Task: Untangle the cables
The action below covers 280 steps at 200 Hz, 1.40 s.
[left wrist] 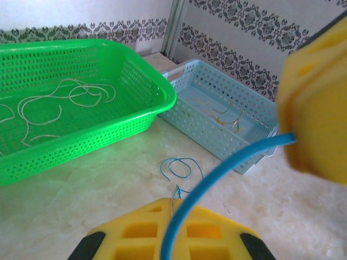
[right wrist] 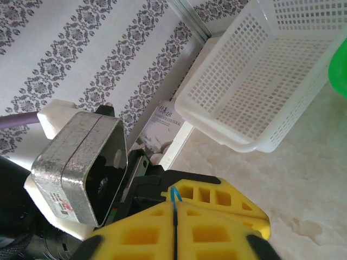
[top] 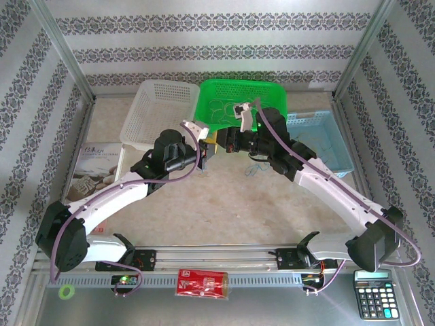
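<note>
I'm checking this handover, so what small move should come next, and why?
Probably open the right end effector and back it away. The thin blue flexible wire runs in a slack curve between both end effectors, and the left end effector is already shut on it, so the left one alone could carry it on.

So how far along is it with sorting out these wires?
Partly done: cream cables lie in the green basket, and a few yellowish ones in the blue basket. In hand: the left gripper and right gripper both pinch one blue cable. Still to do: a loose blue loop on the table.
</note>
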{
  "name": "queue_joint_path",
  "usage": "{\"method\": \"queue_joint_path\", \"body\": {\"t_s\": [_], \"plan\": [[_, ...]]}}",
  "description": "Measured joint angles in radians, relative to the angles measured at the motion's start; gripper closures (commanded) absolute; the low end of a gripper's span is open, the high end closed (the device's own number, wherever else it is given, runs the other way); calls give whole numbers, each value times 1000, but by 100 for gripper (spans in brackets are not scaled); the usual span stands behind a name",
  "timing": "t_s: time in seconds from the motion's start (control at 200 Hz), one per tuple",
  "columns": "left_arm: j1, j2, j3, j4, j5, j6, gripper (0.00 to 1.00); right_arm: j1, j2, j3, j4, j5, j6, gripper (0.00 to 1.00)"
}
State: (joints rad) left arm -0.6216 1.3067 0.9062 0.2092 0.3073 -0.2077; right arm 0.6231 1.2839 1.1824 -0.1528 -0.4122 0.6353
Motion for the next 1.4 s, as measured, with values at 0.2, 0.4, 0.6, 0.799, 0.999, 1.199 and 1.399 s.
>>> {"method": "queue_joint_path", "body": {"t_s": [0.2,0.4,0.6,0.799,0.999,1.199,1.399], "plan": [[17,-3,2,9,-5,-42,100,-65,-103,-116,70,17,24,45],[78,-6,49,-5,-23,-63,100,-166,-163,-283,121,41,43,43],[230,19,166,-48,-31,-61,100,-211,-160,-387,115,72,33,41],[364,140,329,-90,-51,-46,100,-263,-109,-431,85,145,-11,39],[458,295,420,-105,-72,-24,100,-324,-18,-465,54,237,-38,37],[505,412,441,-143,-87,3,74,-367,102,-462,47,312,-65,36],[519,467,445,-189,-77,18,13,-378,240,-408,37,339,-83,37]]}}
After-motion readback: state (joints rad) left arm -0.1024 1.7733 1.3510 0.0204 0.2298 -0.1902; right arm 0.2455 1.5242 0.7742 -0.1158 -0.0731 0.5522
